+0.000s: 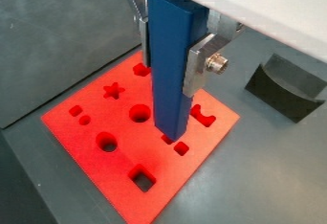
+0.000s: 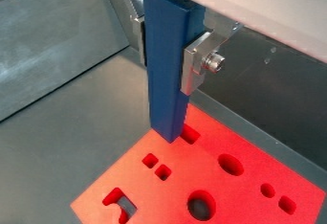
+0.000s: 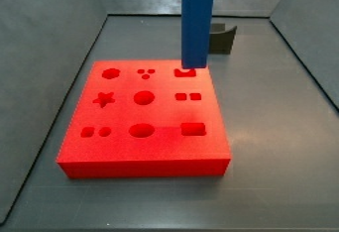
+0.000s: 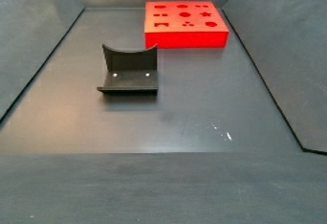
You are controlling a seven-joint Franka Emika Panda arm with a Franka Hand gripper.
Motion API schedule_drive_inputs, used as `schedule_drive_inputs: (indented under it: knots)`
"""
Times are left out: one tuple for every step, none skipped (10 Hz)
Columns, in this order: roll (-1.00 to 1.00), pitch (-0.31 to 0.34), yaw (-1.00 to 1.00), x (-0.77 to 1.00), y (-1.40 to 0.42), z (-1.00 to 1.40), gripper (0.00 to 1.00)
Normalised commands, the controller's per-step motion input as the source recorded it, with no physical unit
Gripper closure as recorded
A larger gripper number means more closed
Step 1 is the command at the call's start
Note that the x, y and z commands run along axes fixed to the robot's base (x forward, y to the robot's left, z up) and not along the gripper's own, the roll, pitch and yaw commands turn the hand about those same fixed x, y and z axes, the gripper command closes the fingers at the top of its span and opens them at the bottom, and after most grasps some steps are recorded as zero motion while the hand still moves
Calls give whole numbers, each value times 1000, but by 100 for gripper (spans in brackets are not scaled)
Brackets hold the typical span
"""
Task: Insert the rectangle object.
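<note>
My gripper is shut on the rectangle object, a long blue bar that hangs upright between the silver fingers. Both wrist views show this grip; the gripper holds the bar by its upper part. The bar's lower end sits over the flat red foam block, near a notched hole at one edge. In a side view the bar ends at the block's far edge by a hole. I cannot tell whether it touches. The gripper's fingertips show at that view's top edge.
The red block has several shaped holes, among them a star, a circle and a rectangle. The dark fixture stands apart from the block, and also shows behind the bar. Grey walls enclose the floor.
</note>
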Motion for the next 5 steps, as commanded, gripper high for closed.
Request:
schedule_drive_inputs:
  knots:
    - [214,-11,160,194,-543,-291,100]
    - [233,-66,126,126,-640,-366,100]
    - [83,-61,126,20,-397,-160,100]
    - [0,0,49,0,-137,0,100]
    - [0,-96,126,0,-309,-209,100]
